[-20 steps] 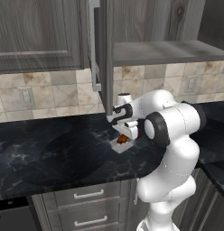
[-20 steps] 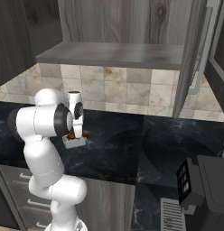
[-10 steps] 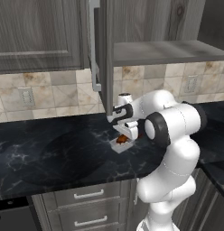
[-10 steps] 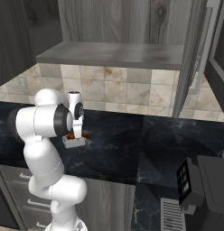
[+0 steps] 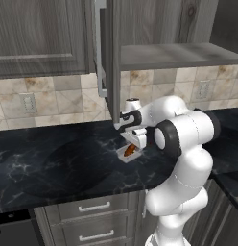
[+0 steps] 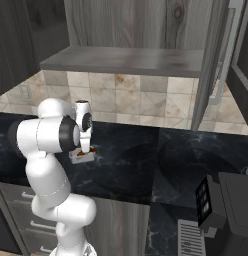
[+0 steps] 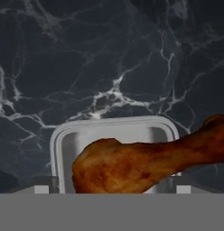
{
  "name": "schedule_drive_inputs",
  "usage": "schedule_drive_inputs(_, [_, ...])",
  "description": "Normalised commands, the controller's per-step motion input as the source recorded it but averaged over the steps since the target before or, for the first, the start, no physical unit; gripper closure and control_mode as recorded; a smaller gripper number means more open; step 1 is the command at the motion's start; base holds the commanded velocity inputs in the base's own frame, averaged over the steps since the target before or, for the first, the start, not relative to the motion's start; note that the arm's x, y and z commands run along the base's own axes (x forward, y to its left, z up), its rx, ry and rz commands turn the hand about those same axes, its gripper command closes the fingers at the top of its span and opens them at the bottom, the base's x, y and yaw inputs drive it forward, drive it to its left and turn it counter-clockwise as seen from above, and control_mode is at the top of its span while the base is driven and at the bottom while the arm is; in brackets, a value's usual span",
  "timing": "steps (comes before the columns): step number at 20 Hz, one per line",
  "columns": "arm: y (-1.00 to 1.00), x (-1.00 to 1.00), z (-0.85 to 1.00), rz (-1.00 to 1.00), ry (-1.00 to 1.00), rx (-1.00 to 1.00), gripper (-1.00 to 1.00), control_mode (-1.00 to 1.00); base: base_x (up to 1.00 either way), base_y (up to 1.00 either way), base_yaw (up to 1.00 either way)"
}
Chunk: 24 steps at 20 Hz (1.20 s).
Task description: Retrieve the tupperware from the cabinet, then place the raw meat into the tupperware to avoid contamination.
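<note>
Raw meat (image 7: 145, 164): glossy drumstick, lying across tupperware (image 7: 114, 131), thick end over its floor, thin end jutting past one rim.
Tupperware: out of cabinet (image 5: 109, 57), sitting on black marble countertop (image 5: 58, 163) below the open door.
Pincer (image 5: 132, 142): just above the container; spread, not gripping the meat.
Step in hand, by judgement: depositing. Best done by centring the thick end, so that the overhanging end cannot tip the piece out.
</note>
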Motion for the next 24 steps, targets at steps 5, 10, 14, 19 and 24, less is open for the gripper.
schedule_drive_inputs(5, [0.0, -0.02, 0.0, -0.02, 0.0, 0.0, -1.0, -1.0, 0.0, 0.0, 0.0])
schedule_drive_inputs(10, [0.0, -0.24, 0.08, -0.03, -0.06, 0.0, -1.0, -1.0, 0.0, 0.0, 0.0])
schedule_drive_inputs(14, [0.0, -0.07, 0.04, 0.0, -0.15, 0.0, -1.0, -1.0, 0.0, 0.0, 0.0])
schedule_drive_inputs(19, [0.0, -0.04, 0.14, 0.0, -0.1, 0.0, -1.0, -1.0, 0.0, 0.0, 0.0])
schedule_drive_inputs(24, [0.0, -0.13, 0.23, -0.04, -0.03, -0.02, -1.0, -1.0, 0.0, 0.0, 0.0])
